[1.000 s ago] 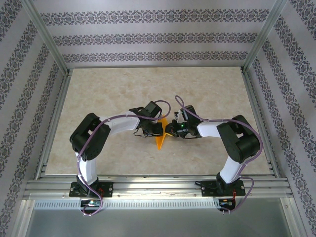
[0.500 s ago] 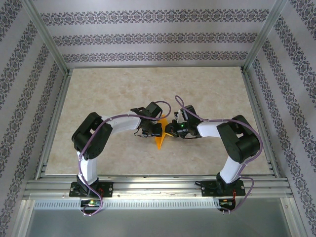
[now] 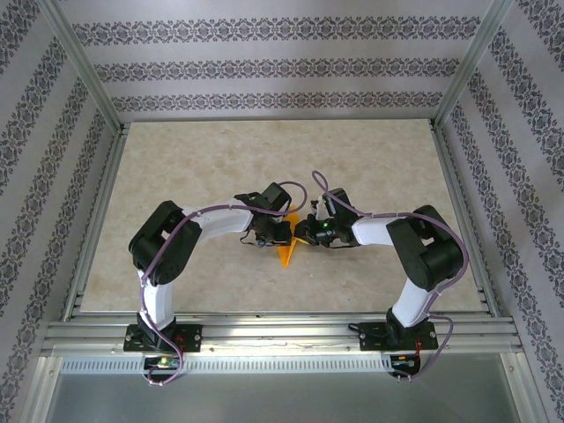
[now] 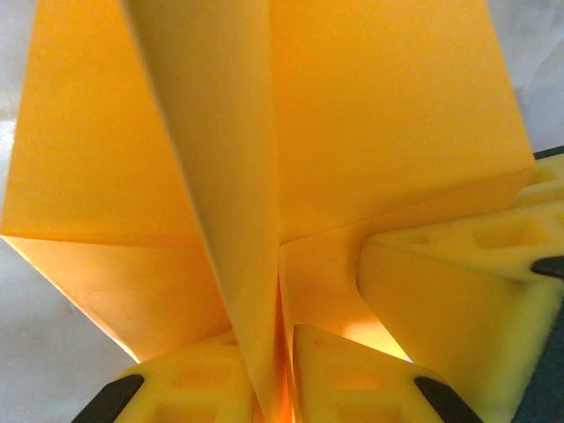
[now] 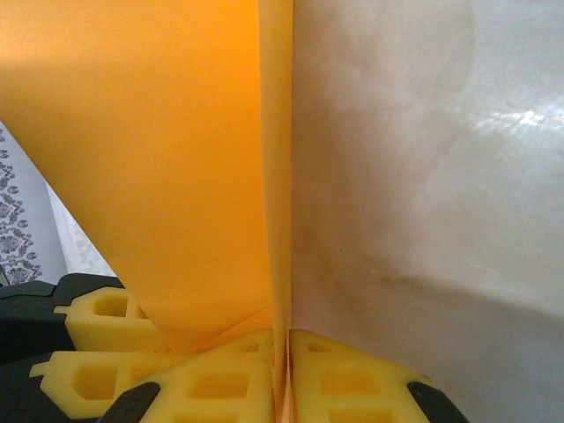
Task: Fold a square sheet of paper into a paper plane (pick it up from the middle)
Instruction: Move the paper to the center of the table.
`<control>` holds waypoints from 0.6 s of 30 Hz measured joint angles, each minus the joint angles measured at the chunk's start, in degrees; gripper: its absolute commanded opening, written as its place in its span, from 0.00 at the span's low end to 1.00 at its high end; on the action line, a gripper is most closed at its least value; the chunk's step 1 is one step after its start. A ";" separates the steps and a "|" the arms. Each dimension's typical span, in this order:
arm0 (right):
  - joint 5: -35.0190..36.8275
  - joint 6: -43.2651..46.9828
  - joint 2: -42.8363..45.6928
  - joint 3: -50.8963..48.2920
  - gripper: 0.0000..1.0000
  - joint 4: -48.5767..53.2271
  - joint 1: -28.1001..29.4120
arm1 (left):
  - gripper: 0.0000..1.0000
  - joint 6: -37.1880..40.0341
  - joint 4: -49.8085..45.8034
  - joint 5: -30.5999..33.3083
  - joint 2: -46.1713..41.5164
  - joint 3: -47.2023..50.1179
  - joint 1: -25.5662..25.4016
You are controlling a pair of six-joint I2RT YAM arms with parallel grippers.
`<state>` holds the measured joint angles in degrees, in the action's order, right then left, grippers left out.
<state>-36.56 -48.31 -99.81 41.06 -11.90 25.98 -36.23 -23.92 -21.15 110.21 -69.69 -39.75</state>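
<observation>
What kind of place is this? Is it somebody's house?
Probably not a house: it looks like a small robot test booth. Metal frame posts hold wallpapered panels around a marble-look table, and a left arm and a right arm are bolted to a rail at its near edge.

Beige marbled table, pale sheen, aluminium rails framing its edges

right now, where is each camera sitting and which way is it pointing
top external: above and behind the bases, looking down at the table; both arms, left gripper and right gripper at the folded orange paper.
left wrist: on the left arm, looking along its fingers; left gripper pinches the paper.
right wrist: on the right arm, looking along its fingers; right gripper pinches the paper.
All share the paper.
</observation>
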 measured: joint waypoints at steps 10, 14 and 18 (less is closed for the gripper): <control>-0.07 0.11 1.36 -0.76 0.28 0.52 -1.11 | 0.06 0.96 -1.40 1.68 0.70 -1.66 0.02; 0.07 0.55 6.86 -2.19 0.34 2.10 -4.42 | 0.06 3.34 -5.07 5.18 0.66 -4.57 0.79; 0.09 0.90 12.17 -3.93 0.36 2.51 -8.37 | 0.06 5.90 -9.99 9.25 0.66 -7.45 2.84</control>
<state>-36.47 -47.42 -87.64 37.12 -9.39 17.61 -30.33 -33.91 -11.90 110.87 -77.14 -36.91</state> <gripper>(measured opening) 0.358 0.067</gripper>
